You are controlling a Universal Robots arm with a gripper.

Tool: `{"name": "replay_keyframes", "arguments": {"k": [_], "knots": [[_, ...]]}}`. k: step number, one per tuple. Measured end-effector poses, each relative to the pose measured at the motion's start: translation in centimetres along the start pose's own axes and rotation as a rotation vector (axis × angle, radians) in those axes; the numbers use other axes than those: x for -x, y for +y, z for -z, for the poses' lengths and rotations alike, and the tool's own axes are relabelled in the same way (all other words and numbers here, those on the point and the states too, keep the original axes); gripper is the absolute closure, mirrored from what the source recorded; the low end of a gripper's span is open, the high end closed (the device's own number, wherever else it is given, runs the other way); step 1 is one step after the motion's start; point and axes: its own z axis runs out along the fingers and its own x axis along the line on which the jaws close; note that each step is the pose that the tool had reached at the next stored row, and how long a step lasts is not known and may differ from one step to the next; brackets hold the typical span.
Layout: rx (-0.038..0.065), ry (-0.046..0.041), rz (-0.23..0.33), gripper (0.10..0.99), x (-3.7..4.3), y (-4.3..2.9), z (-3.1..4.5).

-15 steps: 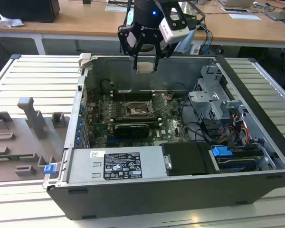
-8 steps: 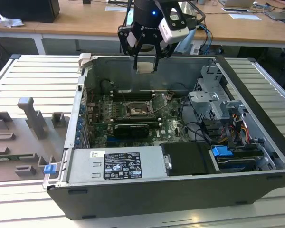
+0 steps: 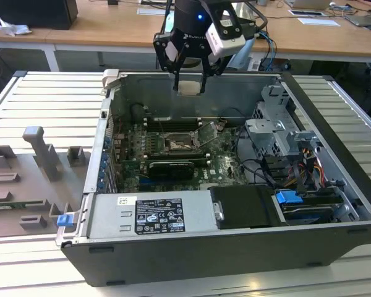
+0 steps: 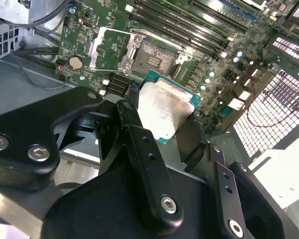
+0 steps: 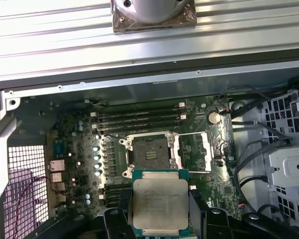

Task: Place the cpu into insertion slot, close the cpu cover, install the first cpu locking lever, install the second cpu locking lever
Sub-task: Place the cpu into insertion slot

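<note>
Claw clamped on the cpu, chip held high above the insertion slot, cpu cover open

A robotics lab: arm, opened computer, wooden desks.

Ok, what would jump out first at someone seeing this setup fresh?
The tool, hanging over the open computer case, grips the cpu by its edges. Down on the green motherboard, the insertion slot lies bare, with the cpu cover flipped open beside it.
</note>
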Motion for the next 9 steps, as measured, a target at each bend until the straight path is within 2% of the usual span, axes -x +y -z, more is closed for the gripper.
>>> {"name": "replay_keyframes", "arguments": {"k": [9], "knots": [[0.000,-0.0015,-0.017,0.549,0.00,0.00,0.00]]}}
